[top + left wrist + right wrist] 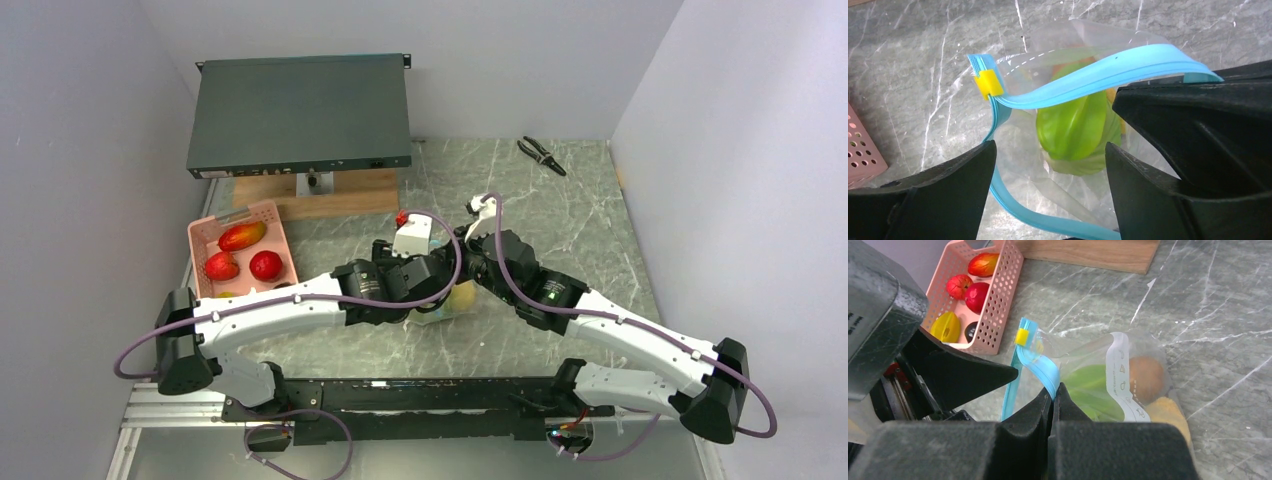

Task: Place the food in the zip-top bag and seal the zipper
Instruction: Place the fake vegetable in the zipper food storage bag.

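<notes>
The clear zip-top bag (1128, 355) lies mid-table with its mouth held open. Inside it are a green food (1075, 130), a brown-orange one (1146, 377) and a yellow one (1168, 410). My right gripper (1054, 390) is shut on the teal-blue zipper (1040, 365) strip, lifting that edge. A yellow slider (988, 84) sits at the strip's end. My left gripper (1049, 150) stands open just above the bag mouth with nothing between its fingers. More food stays in the pink basket (998, 305): red pieces (977, 295), a yellow one (945, 326) and a dark one (970, 331).
The pink basket (232, 216) stands at the left of the table. Behind it are a wooden board (340, 192) and a dark metal box (300, 115). Pliers (541, 155) lie at the back right. Walls close in on both sides.
</notes>
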`<action>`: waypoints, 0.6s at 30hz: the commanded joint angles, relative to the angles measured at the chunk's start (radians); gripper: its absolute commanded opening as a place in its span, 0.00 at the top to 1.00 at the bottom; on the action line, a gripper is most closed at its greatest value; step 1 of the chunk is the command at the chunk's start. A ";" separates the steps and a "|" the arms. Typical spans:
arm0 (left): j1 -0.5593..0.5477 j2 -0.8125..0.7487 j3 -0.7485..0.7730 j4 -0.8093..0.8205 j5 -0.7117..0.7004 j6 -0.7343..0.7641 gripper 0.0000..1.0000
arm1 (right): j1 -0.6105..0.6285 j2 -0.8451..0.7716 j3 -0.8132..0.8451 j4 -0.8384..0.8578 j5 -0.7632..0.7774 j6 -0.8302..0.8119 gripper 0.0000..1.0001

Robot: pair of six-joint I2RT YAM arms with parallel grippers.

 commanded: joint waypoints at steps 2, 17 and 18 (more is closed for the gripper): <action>0.000 -0.060 -0.003 0.075 0.092 0.000 0.13 | 0.013 -0.031 0.005 0.078 -0.031 0.013 1.00; 0.086 -0.455 -0.232 0.309 0.342 0.262 0.10 | 0.014 -0.036 -0.004 0.068 -0.025 0.009 1.00; 0.095 -0.485 -0.252 0.319 0.360 0.286 0.10 | 0.013 -0.037 -0.005 0.070 -0.025 0.009 1.00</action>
